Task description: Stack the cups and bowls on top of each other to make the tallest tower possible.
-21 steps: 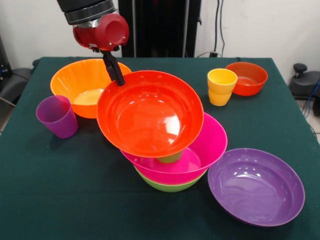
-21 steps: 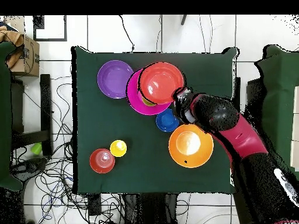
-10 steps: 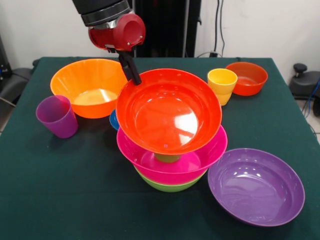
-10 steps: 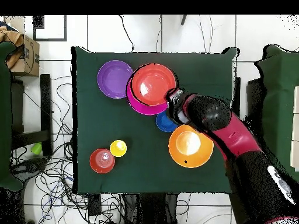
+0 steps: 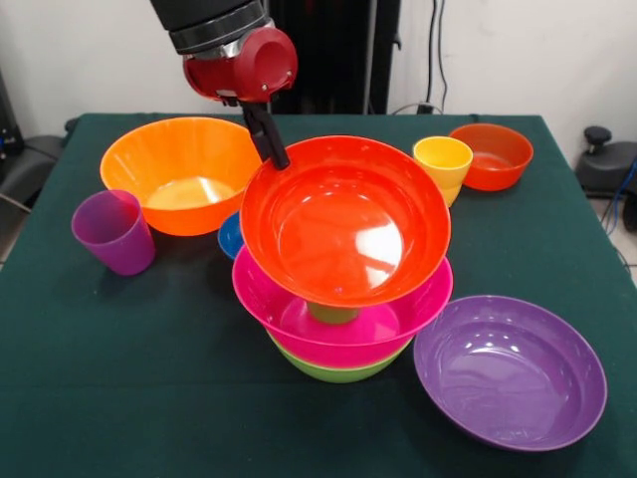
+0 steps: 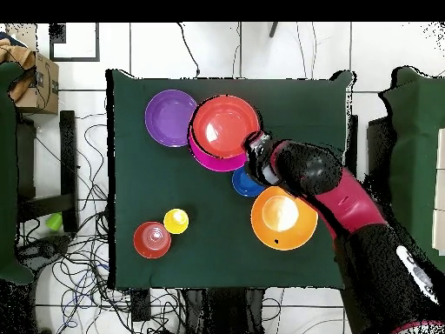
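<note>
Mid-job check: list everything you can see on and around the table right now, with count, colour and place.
Table: 1, dark green cloth, holds everything.
Tower: 1, table centre; lime green bowl at the bottom, pink bowl in it, green cup in that, large red-orange bowl tilted on top.
Purple bowl: 1, beside the tower.
Orange bowl: 1, large, behind the purple cup.
Purple cup: 1, upright, near one table edge.
Blue bowl: 1, small, mostly hidden behind the tower.
Yellow cup: 1, upright.
Small red-orange bowl: 1, next to the yellow cup.
Arm: 1, red and black.
Claw: 1, black, at the tilted bowl's far rim.
</note>
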You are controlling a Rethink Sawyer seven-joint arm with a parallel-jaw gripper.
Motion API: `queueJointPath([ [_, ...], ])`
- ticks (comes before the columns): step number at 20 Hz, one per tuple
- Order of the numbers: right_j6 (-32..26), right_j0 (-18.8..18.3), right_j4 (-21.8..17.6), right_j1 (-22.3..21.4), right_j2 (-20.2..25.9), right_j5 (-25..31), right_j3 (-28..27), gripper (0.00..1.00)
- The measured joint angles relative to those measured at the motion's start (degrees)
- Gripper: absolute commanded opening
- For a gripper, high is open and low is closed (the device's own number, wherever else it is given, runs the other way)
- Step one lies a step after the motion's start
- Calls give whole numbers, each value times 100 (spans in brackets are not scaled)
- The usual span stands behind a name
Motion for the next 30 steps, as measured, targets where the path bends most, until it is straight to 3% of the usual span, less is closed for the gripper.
queueJointPath([
  [20,0,-77,0,25,201,-200,26,0],
  [30,0,-382,1,-27,312,-209,232,0],
])
